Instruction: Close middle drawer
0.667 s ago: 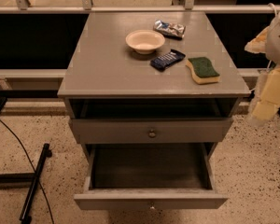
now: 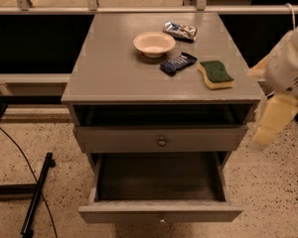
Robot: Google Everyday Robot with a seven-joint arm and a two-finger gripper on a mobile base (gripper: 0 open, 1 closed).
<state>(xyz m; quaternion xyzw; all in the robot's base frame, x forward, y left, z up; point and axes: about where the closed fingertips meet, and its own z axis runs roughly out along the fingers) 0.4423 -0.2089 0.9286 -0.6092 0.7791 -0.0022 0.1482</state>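
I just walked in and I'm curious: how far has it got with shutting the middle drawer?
Nothing looks done yet: the middle drawer is pulled far out, its inside open to view. In hand: the gripper hangs by the cabinet's right side, apart from the drawer. Left: bring it to the drawer's front and push it all the way in.

White arm [image 2: 289, 63], cream gripper [image 2: 269, 119] at right edge

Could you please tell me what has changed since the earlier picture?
The cream pincer, right of the grey wooden cabinet, dropped slightly down and left; nothing was grasped. The grey wooden middle drawer, pulled far out, stayed open; everything else unmoved.
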